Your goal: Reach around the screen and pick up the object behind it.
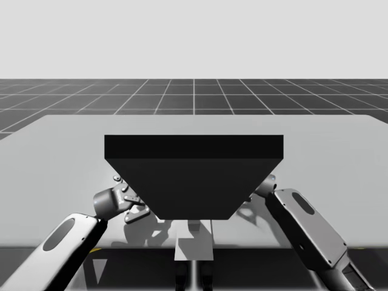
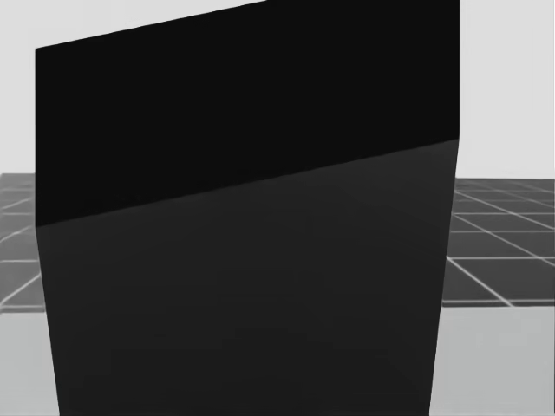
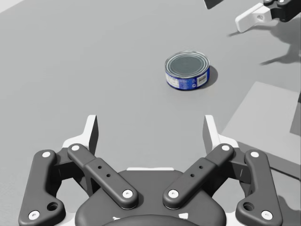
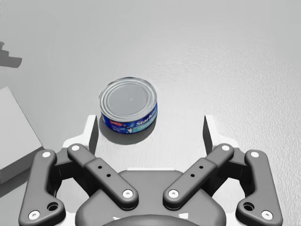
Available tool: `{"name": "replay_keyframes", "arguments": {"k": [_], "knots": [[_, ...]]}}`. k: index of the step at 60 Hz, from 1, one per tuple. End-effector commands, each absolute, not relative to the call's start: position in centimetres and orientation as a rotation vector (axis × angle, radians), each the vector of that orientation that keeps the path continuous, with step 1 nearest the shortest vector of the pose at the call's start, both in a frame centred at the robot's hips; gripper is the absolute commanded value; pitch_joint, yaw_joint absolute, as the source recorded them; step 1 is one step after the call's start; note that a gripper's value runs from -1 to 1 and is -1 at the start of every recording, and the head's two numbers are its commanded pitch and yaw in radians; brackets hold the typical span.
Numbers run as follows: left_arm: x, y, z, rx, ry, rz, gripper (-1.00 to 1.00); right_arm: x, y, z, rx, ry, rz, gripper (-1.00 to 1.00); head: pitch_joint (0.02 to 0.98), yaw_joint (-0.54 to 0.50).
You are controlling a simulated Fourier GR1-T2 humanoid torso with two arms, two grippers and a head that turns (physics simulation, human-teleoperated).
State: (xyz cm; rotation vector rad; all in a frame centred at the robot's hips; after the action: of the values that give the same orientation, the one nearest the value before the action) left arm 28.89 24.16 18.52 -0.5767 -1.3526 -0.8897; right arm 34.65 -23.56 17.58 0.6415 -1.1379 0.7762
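high view: dark screen (image 1: pixel 194 182) covers my right gripper's fingers, so lifting could clip it; head view: screen looms close, aiming's guesswork; left wrist view: left gripper spread wide, blue can (image 3: pixel 187 70) well ahead; right wrist view: right gripper (image 4: pixel 150 127) spread too, can just ahead but hugging one finger, might get nudged away

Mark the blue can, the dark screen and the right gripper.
blue can (image 4: pixel 128 100), right wrist view, on its flat lid.
dark screen (image 1: pixel 194 182), high view, on the middle of its near face.
right gripper (image 4: pixel 150 126), right wrist view, midway between its open fingertips.
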Motion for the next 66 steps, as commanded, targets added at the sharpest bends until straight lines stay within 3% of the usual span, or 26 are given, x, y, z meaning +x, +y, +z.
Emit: {"name": "replay_keyframes", "arguments": {"k": [1,34,49,58,60,61,62,66], "knots": [[28.8,24.1,18.3,-0.574,-1.351,-0.898,-1.00,35.8,-22.4,16.7,0.653,-1.112,0.805,-1.00,0.230,-0.05],[28.6,23.8,18.3,-0.573,-1.359,-0.922,-1.00,39.1,-16.1,13.6,0.689,-1.009,0.902,-1.00,0.248,-0.05],[28.4,23.8,18.1,-0.574,-1.357,-0.930,-1.00,40.2,-14.5,12.2,0.683,-0.965,0.908,-1.00,0.256,-0.04],[28.2,23.8,18.0,-0.573,-1.356,-0.937,-1.00,40.4,-14.9,11.1,0.659,-0.930,0.913,-1.00,0.259,-0.04],[28.2,23.8,18.0,-0.572,-1.356,-0.938,-1.00,40.2,-15.2,10.9,0.629,-0.963,0.896,-0.66,0.258,-0.04],[28.1,23.8,17.9,-0.573,-1.357,-0.937,-1.00,40.2,-15.3,10.8,0.625,-0.970,0.900,0.33,0.257,-0.04],[28.1,23.8,17.9,-0.573,-1.357,-0.937,-1.00,40.1,-15.4,10.8,0.627,-0.968,0.901,0.95,0.257,-0.04],[28.1,23.8,17.9,-0.570,-1.359,-0.937,-1.00,40.0,-15.7,10.8,0.633,-0.967,0.898,1.00,0.257,-0.04]]}}
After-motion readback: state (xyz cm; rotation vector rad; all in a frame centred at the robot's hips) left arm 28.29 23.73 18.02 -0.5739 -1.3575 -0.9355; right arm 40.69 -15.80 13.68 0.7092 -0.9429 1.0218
